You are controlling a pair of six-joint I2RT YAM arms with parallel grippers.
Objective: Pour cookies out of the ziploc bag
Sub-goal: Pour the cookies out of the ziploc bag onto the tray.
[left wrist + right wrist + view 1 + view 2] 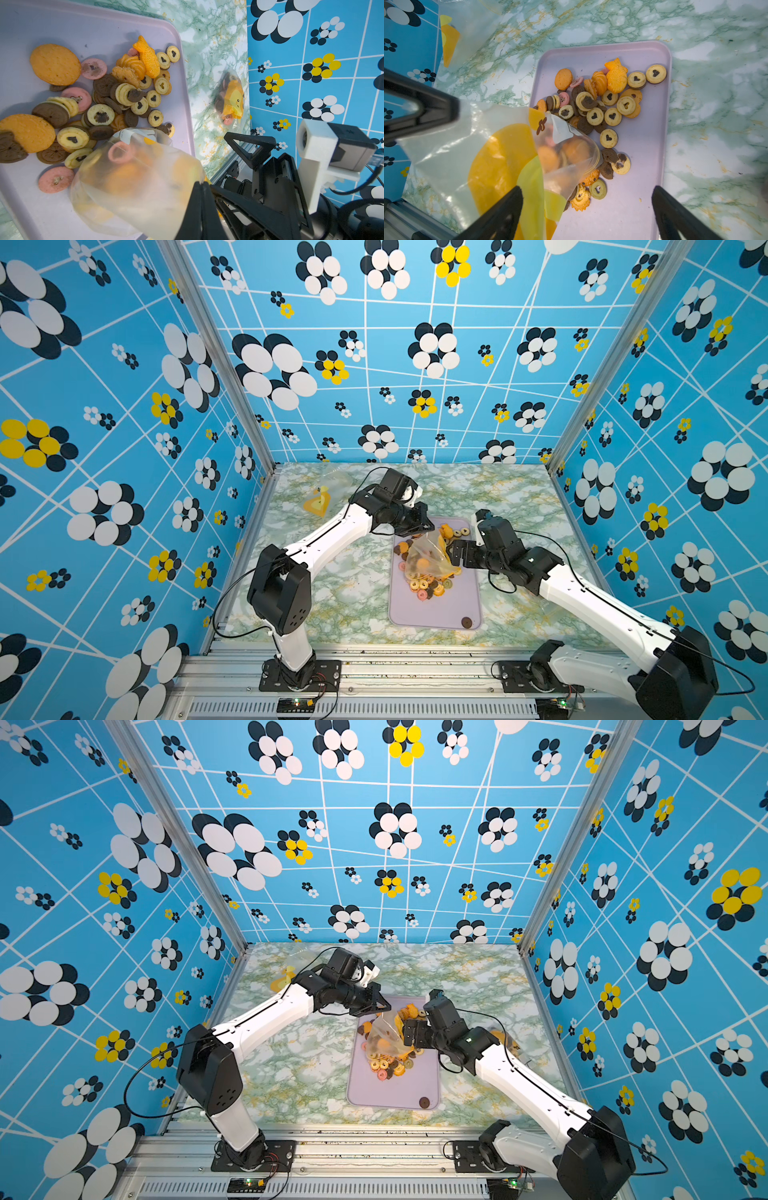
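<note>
Two bent arms [332, 536] [590, 601] over tray [432, 614], left fingers [200, 207] pinching bag [135, 182]

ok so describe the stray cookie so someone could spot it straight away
Find the pale lilac tray in the middle of the marbled table. Most cookies are heaped around the held ziploc bag. The stray is the single dark brown round cookie in the tray's near corner on the right arm's side, lying alone on bare tray.
</note>
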